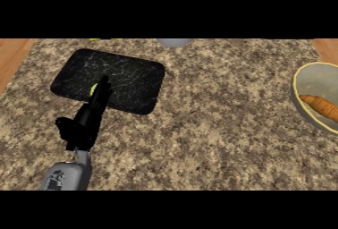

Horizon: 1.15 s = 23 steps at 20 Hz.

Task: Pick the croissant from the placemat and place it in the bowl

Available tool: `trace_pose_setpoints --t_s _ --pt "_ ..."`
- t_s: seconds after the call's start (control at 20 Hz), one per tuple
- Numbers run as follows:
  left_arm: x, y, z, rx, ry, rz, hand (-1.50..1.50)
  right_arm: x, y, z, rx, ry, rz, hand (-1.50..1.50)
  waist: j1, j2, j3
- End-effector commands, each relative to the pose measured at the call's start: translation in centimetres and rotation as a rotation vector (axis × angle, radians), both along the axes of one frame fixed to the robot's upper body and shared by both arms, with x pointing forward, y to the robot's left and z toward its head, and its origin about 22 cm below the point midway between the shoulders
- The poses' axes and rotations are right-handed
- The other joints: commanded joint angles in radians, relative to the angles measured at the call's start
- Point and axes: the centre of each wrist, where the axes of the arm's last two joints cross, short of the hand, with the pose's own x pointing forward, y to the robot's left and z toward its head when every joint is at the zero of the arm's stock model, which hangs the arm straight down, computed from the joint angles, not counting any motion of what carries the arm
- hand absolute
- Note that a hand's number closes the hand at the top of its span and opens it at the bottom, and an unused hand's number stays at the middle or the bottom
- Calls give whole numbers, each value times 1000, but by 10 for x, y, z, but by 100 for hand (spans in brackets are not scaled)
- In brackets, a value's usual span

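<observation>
The orange-brown croissant [321,107] lies inside the cream bowl [305,77] at the right edge of the view; the edge cuts off part of the bowl. The black placemat [135,76] lies at the upper left of the counter. My left hand [89,118] stretches over the placemat's near edge with straight fingers, open and holding nothing, far from the bowl. A small yellow-green sliver [93,90] peeks out beside its fingertips; what it is I cannot tell. My right hand does not show.
A pale grey round object [174,42] sits at the counter's far edge, cut off by the view. Wooden strips [13,58] border the speckled stone counter [211,134] at the left and at the upper right.
</observation>
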Motion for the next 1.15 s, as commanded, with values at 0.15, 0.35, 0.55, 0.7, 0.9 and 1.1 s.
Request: trace_pose_setpoints --t_s 0.15,0.35,0.55,0.7,0.9,1.1 --pt "-9 1 -20 6 2 7 0 -31 -39 11 179 19 -20 -150 -3 0 0" --pt "-2 10 9 6 0 20 0 -52 -60 22 300 51 -7 -150 -4 -3 1" --pt "2 14 -8 -6 7 9 0 -65 -69 19 318 42 32 -150 -1 4 2" --pt "5 -1 6 12 1 -16 0 -68 -74 29 329 56 74 -150 3 4 4" --pt "-7 23 -1 -1 -16 7 0 -93 -86 16 340 74 95 -150 -4 0 3" --pt "-5 2 5 13 -11 -11 0 -97 -87 15 316 103 103 -150 -2 1 4"
